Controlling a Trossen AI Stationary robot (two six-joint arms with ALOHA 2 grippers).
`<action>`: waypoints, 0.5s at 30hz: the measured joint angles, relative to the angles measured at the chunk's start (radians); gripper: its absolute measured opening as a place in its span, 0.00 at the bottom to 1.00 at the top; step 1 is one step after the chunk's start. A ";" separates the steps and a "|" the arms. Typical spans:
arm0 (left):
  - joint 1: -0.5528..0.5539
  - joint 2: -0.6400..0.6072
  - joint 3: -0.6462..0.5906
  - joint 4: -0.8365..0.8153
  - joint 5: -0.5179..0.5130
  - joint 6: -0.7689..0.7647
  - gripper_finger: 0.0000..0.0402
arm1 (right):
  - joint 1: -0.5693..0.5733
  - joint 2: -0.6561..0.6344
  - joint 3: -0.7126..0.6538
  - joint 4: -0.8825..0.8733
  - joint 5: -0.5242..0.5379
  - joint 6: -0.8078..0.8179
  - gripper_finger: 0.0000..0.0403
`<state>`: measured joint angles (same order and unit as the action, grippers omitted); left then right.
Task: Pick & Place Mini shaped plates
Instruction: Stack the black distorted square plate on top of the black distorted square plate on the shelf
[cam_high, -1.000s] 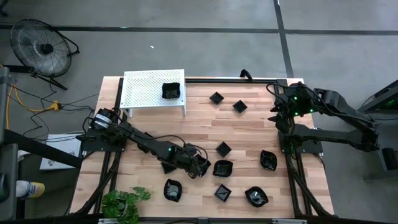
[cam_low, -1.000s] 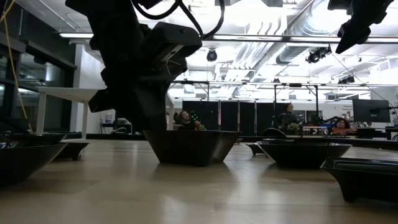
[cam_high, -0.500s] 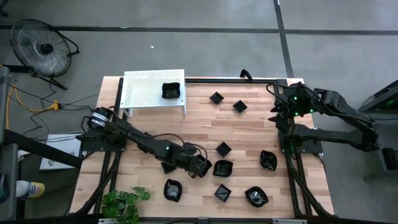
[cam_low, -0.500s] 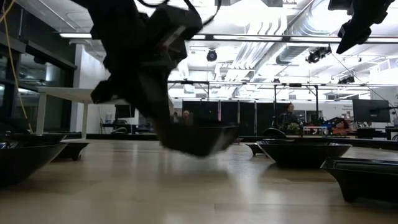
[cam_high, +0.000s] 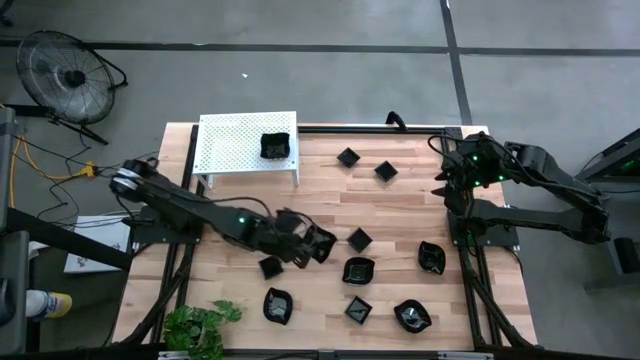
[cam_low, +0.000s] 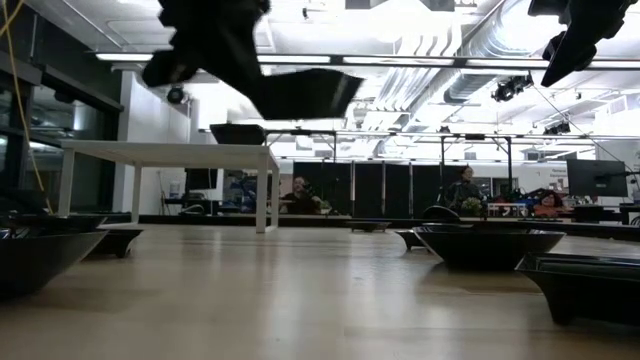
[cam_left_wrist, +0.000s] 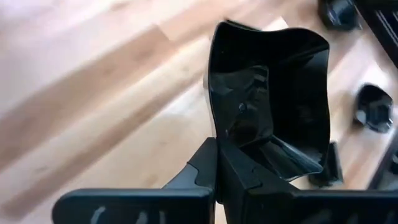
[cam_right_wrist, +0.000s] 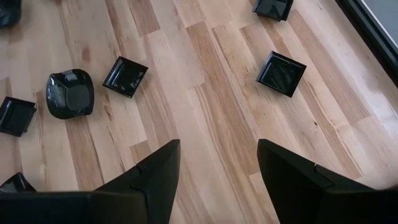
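Observation:
Several mini shaped plates, small glossy black dishes, lie spread over the wooden table (cam_high: 400, 210), such as a rounded one (cam_high: 358, 270) and a square one (cam_high: 360, 239). Another (cam_high: 275, 147) rests on the white perforated shelf (cam_high: 235, 140) at the far left. My left gripper (cam_high: 305, 245) hovers over the table's middle, shut on a wavy-edged plate (cam_left_wrist: 273, 93) that shows high above the tabletop in the low view (cam_low: 300, 92). My right gripper (cam_right_wrist: 214, 180) waits open and raised at the far right (cam_high: 445, 185), with nothing between its fingers. My left gripper pinches the plate's rim (cam_left_wrist: 233, 140) at one edge between its two fingers, one on the inner face and one on the outer. The fingers slant down from the table's left. The plate is lifted clear of the table and tilted, its hollow facing back toward the wrist.
More plates lie along the near edge (cam_high: 277, 305) (cam_high: 358, 310) (cam_high: 411, 316), one (cam_high: 270, 267) just beneath my left arm, two at the far side (cam_high: 347, 157) (cam_high: 386, 171) and one at the right (cam_high: 431, 257). A green plant (cam_high: 200, 325) sits at the near left corner.
My left gripper has risen and drawn back a little toward the far and left edges, carrying the plate. The plate stood on the table a second ago; it has tipped and now hangs well clear of the table.

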<state>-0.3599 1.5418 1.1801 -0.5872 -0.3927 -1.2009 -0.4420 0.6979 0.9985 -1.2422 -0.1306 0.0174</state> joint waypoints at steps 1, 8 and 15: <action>0.000 -0.019 0.000 -0.016 -0.020 -0.007 0.00 | 0.000 0.000 0.000 0.000 0.000 0.000 0.52; 0.025 -0.140 0.000 -0.141 -0.123 -0.050 0.00 | 0.000 0.000 0.000 0.000 0.000 -0.002 0.52; 0.174 -0.242 0.000 -0.230 -0.175 -0.020 0.00 | 0.000 0.001 0.000 0.001 0.002 0.007 0.52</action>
<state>-0.1864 1.2998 1.1801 -0.8174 -0.5678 -1.2214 -0.4421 0.6987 0.9985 -1.2411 -0.1281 0.0247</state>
